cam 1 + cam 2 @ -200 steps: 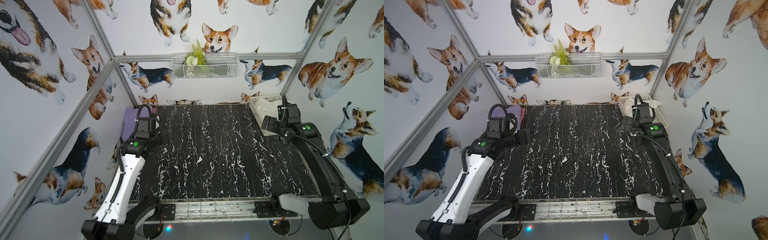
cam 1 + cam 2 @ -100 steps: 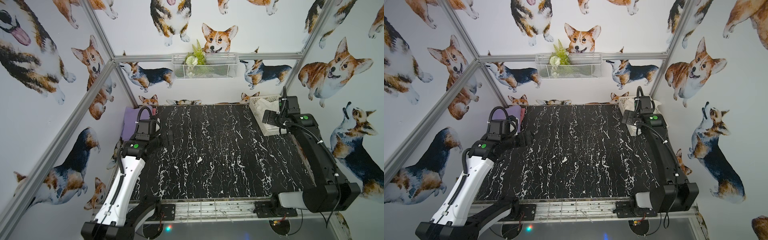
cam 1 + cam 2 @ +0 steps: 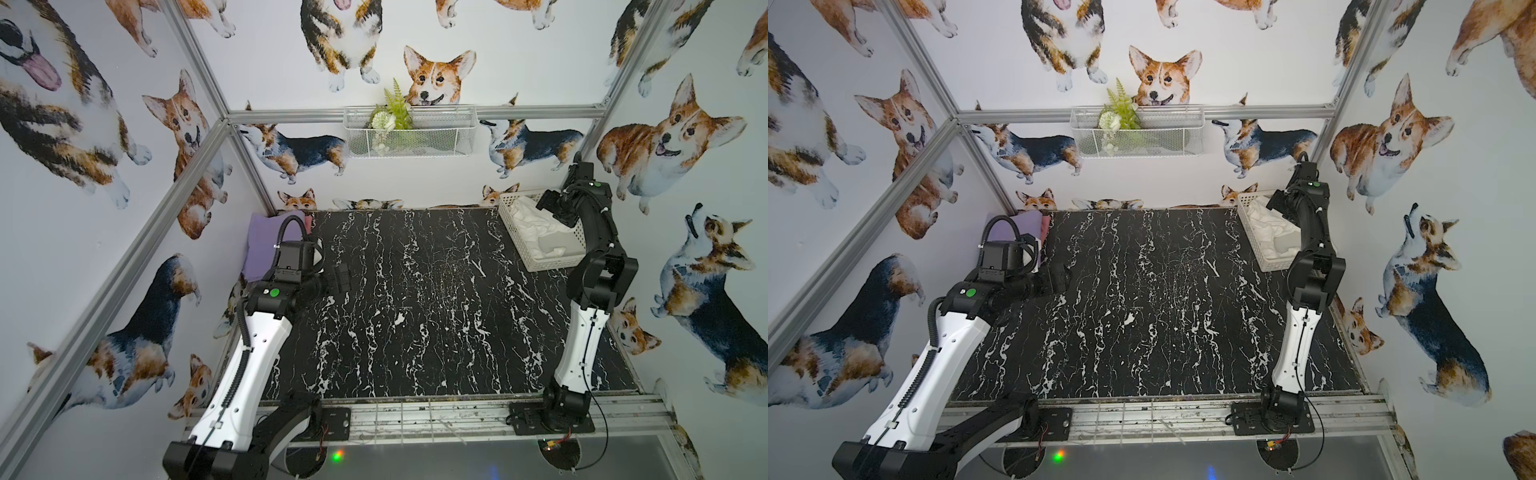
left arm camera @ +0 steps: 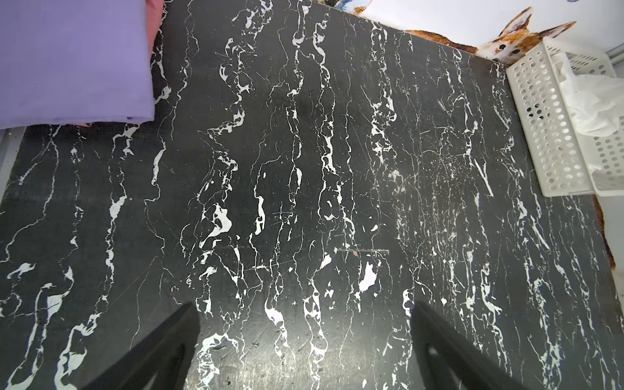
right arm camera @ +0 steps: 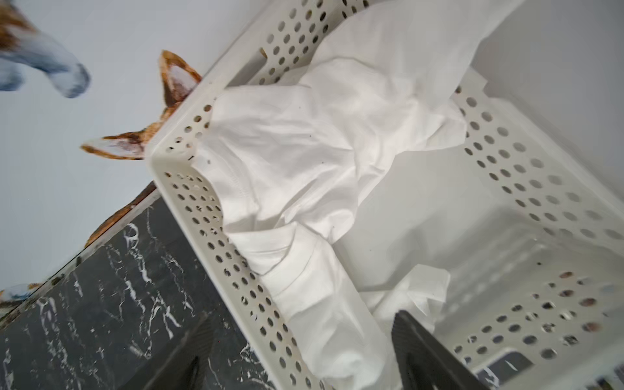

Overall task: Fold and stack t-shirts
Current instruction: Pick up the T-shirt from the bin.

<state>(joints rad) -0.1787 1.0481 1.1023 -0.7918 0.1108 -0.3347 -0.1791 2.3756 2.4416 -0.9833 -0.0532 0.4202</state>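
Note:
A crumpled white t-shirt (image 5: 304,152) lies in the white perforated basket (image 5: 209,209) at the table's far right corner, seen in both top views (image 3: 536,226) (image 3: 1271,226). My right gripper (image 5: 304,337) hangs over the basket, open. One finger is outside the basket wall and the other is inside above the cloth. A folded lavender t-shirt (image 3: 266,245) lies on a pinkish one (image 3: 308,220) at the far left corner, also in the left wrist view (image 4: 71,60). My left gripper (image 4: 304,310) is open and empty over bare table, beside that stack.
The black marble table (image 3: 415,311) stretches between the arms. A wire basket with a plant (image 3: 409,131) hangs on the back wall. Aluminium frame posts stand at the corners, and both arm bases sit on the front rail (image 3: 415,419).
My right arm has swung from the table's right side back over the basket, and its jaws have narrowed a little. The left arm has not moved.

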